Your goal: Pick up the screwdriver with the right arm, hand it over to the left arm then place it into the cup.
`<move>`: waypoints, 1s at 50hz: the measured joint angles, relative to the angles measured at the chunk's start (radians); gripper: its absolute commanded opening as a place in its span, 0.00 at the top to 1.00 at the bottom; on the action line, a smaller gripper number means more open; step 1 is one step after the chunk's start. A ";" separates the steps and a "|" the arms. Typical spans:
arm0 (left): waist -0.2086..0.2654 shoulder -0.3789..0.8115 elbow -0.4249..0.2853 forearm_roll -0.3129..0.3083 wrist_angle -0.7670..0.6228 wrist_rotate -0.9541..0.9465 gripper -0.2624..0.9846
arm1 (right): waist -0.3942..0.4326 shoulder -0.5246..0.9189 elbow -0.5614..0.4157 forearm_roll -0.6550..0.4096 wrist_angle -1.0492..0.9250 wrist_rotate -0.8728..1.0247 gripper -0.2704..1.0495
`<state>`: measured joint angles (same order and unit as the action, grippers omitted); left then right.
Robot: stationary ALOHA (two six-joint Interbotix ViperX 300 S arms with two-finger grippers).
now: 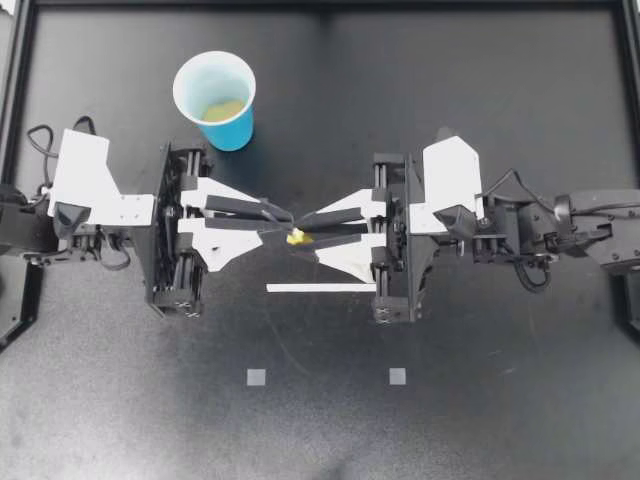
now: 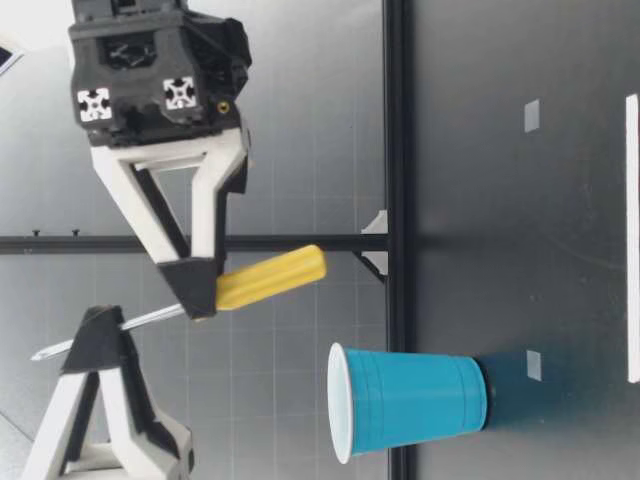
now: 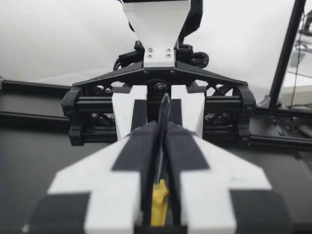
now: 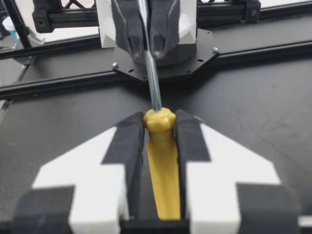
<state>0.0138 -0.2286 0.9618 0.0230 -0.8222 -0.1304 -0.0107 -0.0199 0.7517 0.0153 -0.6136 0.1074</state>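
Note:
The screwdriver (image 1: 297,237), with a yellow handle and a thin metal shaft, hangs in the air between both arms over mid-table. My left gripper (image 1: 280,220) is shut on the shaft (image 2: 150,318). My right gripper (image 1: 305,232) is shut on the yellow handle (image 4: 163,165). In the right wrist view the shaft (image 4: 153,83) runs ahead into the left gripper's closed fingers (image 4: 129,29). In the low view the screwdriver tilts, its tip highest, past the left gripper (image 2: 100,335). The blue cup (image 1: 215,98) stands upright behind the left arm, apart from both grippers.
A white strip (image 1: 320,288) lies flat on the black table under the right gripper. Two small grey squares (image 1: 256,377) (image 1: 397,376) mark the table nearer the front. A black frame rail (image 2: 397,150) edges the table.

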 measured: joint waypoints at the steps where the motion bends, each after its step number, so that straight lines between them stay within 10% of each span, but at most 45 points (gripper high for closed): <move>1: 0.000 0.000 0.002 0.000 0.000 0.000 0.72 | 0.000 0.000 0.000 -0.002 -0.002 0.000 0.59; 15: -0.002 0.000 0.003 0.002 -0.002 0.003 0.72 | -0.002 0.000 -0.011 0.008 -0.002 0.005 0.23; 23: 0.009 -0.005 0.037 0.000 0.000 0.043 0.72 | -0.005 -0.023 -0.002 0.009 -0.003 -0.005 0.24; 50: 0.390 -0.179 0.169 -0.149 -0.006 0.310 0.72 | -0.049 -0.311 0.202 0.025 -0.020 -0.003 0.24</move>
<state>0.4034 -0.4080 1.1305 -0.1258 -0.8283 0.1795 -0.0598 -0.3313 0.9541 0.0399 -0.6335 0.1043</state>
